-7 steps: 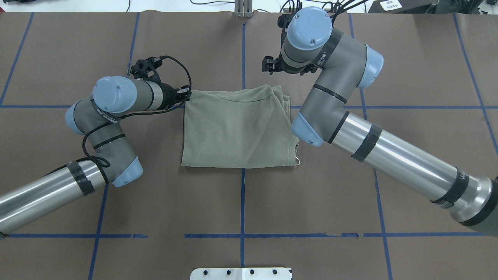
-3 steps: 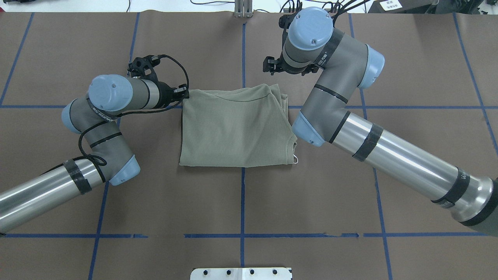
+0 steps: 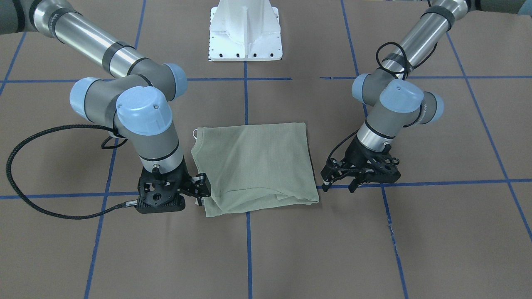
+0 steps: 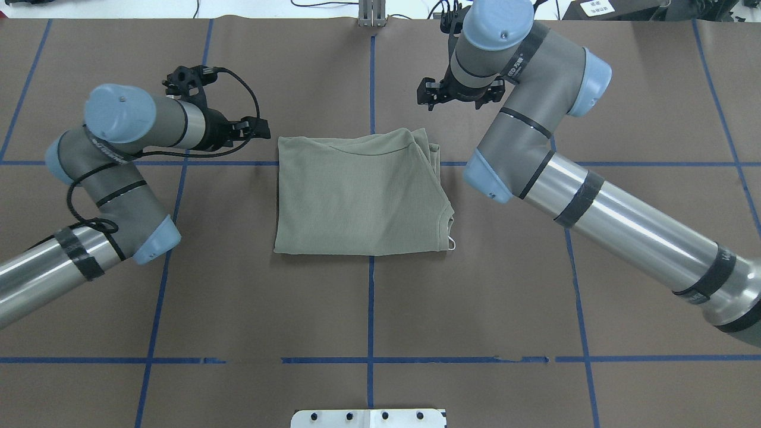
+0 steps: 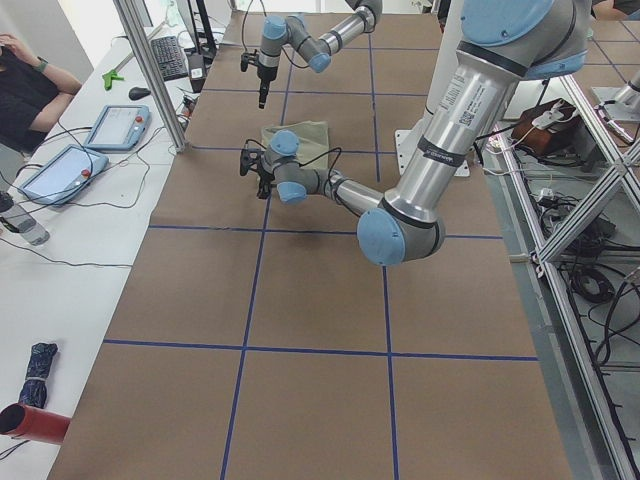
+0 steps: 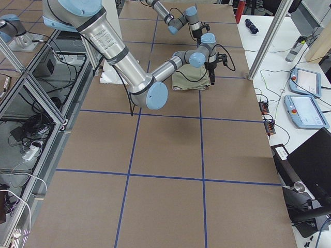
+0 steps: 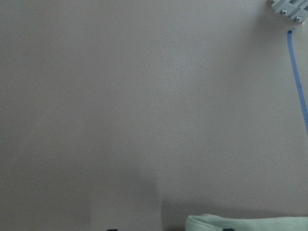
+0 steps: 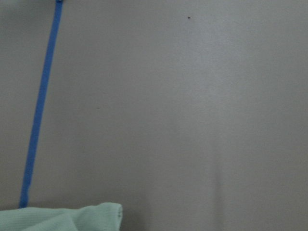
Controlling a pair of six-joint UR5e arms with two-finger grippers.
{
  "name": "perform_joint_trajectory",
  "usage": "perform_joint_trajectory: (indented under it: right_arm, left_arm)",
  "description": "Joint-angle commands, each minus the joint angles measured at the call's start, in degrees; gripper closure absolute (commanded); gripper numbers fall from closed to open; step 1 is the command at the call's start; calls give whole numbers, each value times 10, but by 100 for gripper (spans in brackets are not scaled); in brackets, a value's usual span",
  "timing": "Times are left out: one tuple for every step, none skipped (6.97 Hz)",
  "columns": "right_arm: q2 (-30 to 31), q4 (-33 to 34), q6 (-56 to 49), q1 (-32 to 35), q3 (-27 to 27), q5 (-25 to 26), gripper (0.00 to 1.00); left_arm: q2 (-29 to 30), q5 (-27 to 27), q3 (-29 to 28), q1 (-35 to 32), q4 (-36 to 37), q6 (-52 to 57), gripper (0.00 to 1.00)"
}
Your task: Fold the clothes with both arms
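Shirt (image 4: 359, 199) lies folded; left hand (image 3: 337, 185), right hand (image 3: 202, 189) both wide; wrist views show only cloth edge.

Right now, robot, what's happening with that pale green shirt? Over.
Left black two-finger gripper open, empty. Right black two-finger gripper open, empty too. Pale olive-green knit shirt folded, flat on brown table. Nothing in the way.
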State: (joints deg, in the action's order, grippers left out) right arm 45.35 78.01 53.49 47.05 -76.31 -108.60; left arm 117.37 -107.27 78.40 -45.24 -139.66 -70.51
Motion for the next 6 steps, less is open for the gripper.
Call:
perform_joint_trajectory:
  right_arm:
    - [87,7,-141,67,-49,-55,0]
    - [158,7,-241,123,-87,-98,0]
    - [219,7,-357,193,-103,-154,0]
    - [259,9,-424,260,-104,-198,0]
    - [298,20,-452,310,-103,-235,0]
    - [346,21,-511,345,-103,-237,0]
  left_arm:
    - [-74,-32,73,-46,44,136,0]
    - [-118,-67,103,-93,61,239,0]
    - [-165,-110,114,-158,67,360,0]
    - [-211,-124,114,-212,68,460,0]
    - [-243,-150,114,-272,85,547,0]
    - [-253,-172,115,-339,147,658,0]
